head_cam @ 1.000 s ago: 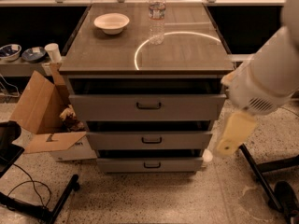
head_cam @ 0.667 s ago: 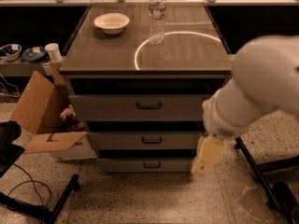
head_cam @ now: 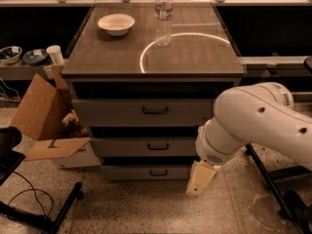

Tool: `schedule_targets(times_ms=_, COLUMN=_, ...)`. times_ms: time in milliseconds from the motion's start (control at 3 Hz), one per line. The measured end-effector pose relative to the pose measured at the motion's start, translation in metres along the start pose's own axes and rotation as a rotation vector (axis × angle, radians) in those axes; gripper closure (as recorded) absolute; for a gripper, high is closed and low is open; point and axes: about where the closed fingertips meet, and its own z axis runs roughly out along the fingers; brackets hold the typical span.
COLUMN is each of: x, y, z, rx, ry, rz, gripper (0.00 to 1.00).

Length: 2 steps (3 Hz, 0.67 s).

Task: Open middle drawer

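The grey cabinet has three drawers stacked in its front. The middle drawer has a flat grey front and a small dark loop handle at centre; it looks closed, roughly in line with the drawers above and below. My gripper, cream-coloured, hangs from the big white arm. It is low, in front of the cabinet's lower right corner, beside the bottom drawer and below and to the right of the middle drawer's handle. It touches nothing.
A white bowl and a water bottle stand on the cabinet top. An open cardboard box sits against the cabinet's left side. Black stand legs and cables lie at lower left; another black base is at right.
The arm has swung left and down. The gripper moved from beside the cabinet's right edge to low in front of its lower right corner.
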Motion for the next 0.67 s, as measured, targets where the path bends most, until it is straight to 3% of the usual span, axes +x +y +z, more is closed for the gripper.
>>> schedule_targets(times_ms=333, x=-0.008, y=0.001, z=0.014, rx=-0.013, ry=0.042, rz=-0.02, gripper=0.0)
schedule_targets(times_ms=667, x=-0.03, y=-0.007, z=0.047, rx=-0.034, ry=0.078, rz=-0.072, gripper=0.0)
